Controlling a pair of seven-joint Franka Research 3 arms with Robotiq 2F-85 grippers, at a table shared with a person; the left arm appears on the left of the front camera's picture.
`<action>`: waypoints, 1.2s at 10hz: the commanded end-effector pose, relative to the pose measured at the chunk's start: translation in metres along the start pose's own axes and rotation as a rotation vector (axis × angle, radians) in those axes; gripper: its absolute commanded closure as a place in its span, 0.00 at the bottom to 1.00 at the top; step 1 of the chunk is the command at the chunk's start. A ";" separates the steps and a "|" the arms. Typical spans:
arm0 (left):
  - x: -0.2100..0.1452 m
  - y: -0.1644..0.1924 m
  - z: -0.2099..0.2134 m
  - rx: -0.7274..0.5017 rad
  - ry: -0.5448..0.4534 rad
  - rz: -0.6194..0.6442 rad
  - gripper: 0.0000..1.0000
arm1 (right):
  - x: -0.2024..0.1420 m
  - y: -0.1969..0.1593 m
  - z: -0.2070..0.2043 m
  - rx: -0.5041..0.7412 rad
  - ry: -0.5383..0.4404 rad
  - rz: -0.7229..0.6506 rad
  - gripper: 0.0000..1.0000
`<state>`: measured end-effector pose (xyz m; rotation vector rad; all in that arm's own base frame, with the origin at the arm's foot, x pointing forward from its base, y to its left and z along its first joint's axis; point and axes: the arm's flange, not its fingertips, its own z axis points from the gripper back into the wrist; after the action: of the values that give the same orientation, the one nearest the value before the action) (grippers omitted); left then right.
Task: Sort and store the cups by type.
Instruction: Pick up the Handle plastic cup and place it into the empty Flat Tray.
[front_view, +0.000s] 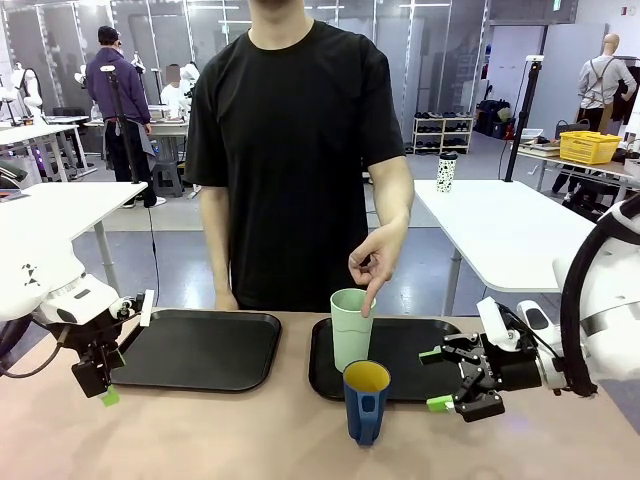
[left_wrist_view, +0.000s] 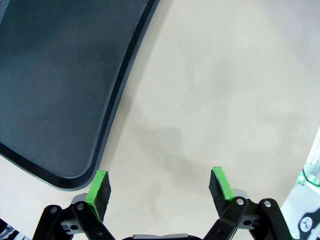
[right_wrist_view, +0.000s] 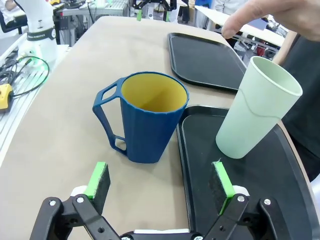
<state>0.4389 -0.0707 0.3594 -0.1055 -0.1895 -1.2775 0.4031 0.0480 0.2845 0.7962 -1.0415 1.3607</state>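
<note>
A tall pale green tumbler (front_view: 351, 328) (right_wrist_view: 256, 107) stands upright on the right black tray (front_view: 410, 350) (right_wrist_view: 270, 175), near its left edge. The person's hand (front_view: 378, 262) hovers at its rim with a finger pointing down. A dark blue mug with yellow inside (front_view: 366, 400) (right_wrist_view: 148, 115) stands on the bare table just in front of that tray, handle toward the table's front edge. My right gripper (front_view: 437, 378) (right_wrist_view: 160, 186) is open, a short way right of the mug. My left gripper (front_view: 110, 388) (left_wrist_view: 159, 187) is open, above the table by the left tray's near corner.
The left black tray (front_view: 200, 345) (left_wrist_view: 55, 75) (right_wrist_view: 205, 60) lies bare. The person stands at the far edge, behind both trays. A small white cup with black spots (front_view: 446, 172) stands on another table behind. Bare tabletop lies in front of both trays.
</note>
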 end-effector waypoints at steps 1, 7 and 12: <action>-0.003 0.001 0.000 0.000 -0.017 -0.016 0.00 | 0.003 0.000 0.003 -0.006 0.001 0.010 0.00; -0.003 0.001 0.000 0.000 -0.017 -0.016 0.00 | 0.000 -0.025 -0.015 0.049 -0.006 -0.025 0.00; -0.003 0.001 0.000 0.000 -0.017 -0.016 0.00 | -0.009 -0.036 -0.042 0.155 -0.046 -0.056 0.00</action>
<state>0.4389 -0.0707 0.3594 -0.1056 -0.1896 -1.2774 0.4385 0.0790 0.2642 0.9184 -0.9901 1.3897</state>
